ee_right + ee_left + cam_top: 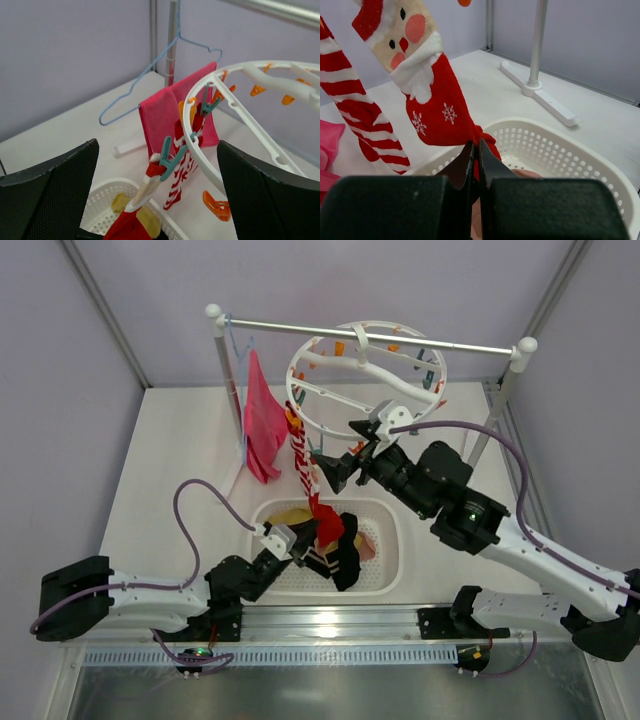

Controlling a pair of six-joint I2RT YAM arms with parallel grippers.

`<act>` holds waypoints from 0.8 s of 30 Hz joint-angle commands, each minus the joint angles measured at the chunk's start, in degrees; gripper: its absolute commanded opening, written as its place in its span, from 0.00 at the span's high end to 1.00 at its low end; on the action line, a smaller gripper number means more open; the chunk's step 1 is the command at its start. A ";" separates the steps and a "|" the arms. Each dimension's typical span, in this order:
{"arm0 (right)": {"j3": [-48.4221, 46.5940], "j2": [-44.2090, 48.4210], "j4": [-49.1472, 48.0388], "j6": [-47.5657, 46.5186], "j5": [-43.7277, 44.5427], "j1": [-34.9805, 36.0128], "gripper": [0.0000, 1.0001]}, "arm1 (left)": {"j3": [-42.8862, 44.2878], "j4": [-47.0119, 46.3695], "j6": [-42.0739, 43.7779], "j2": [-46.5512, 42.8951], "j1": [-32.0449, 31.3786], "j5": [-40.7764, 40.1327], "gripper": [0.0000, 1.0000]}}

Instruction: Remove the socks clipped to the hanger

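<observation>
The white ring hanger (366, 376) hangs from the rack rail with orange and teal clips. A red Santa sock (432, 107) hangs from a teal clip (173, 155) on the ring. A red-and-white striped sock (298, 455) is clipped beside it. My left gripper (476, 150) is shut on the Santa sock's toe, just above the basket. My right gripper (156, 150) is open, its fingers still short of that teal clip. Black (346, 552), mustard (146, 221) and pale pink (369, 545) socks lie in the basket.
The white perforated basket (392, 558) sits below the ring, near the table's front. A magenta-pink cloth (262, 422) on a blue wire hanger (145, 80) hangs at the rail's left end. The white rack post (538, 45) and its foot stand behind the basket.
</observation>
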State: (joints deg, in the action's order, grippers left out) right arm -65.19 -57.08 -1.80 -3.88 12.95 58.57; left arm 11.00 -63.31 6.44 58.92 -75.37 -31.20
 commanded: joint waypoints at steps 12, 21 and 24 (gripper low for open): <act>-8.90 -12.62 11.91 3.08 -11.02 -6.18 0.00 | 6.75 6.01 -3.10 4.54 -0.30 -5.36 1.00; -3.37 -9.45 9.01 6.51 -14.10 -6.18 0.00 | 6.92 5.56 -4.24 4.89 -0.30 -4.13 1.00; -1.70 -10.42 7.78 7.39 -9.12 -6.18 0.00 | 6.92 5.74 -5.12 4.63 -0.30 -2.29 1.00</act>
State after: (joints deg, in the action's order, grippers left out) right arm -67.88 -67.44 8.64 1.61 0.08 52.53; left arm 16.05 -56.23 2.96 64.01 -75.37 -34.72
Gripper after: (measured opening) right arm 0.996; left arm 0.005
